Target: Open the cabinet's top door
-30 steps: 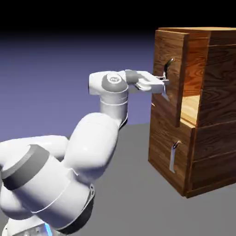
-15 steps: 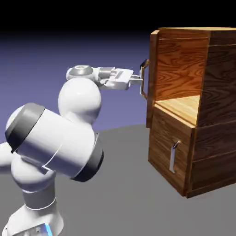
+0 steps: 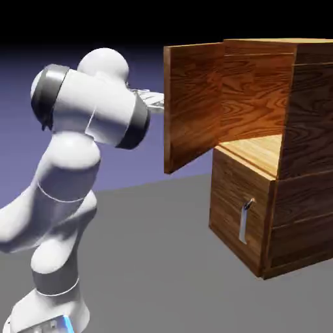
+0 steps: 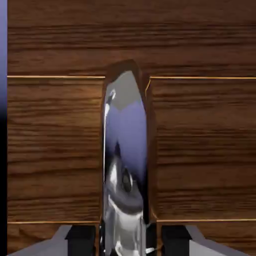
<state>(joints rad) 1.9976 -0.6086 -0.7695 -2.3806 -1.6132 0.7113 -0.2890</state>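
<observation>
Cabinet (image 3: 250,208) | top door (image 3: 192,104) wide open | upper compartment (image 3: 253,153) empty

glossy metal handle (image 4: 125,135), brown wood-grain door (image 4: 55,150)

The top door (image 3: 192,104) sticks out at the left of the cabinet (image 3: 312,117). The arm (image 3: 97,104) is left of the door. The low door (image 3: 234,208) sits under the open space (image 3: 255,110).
</observation>
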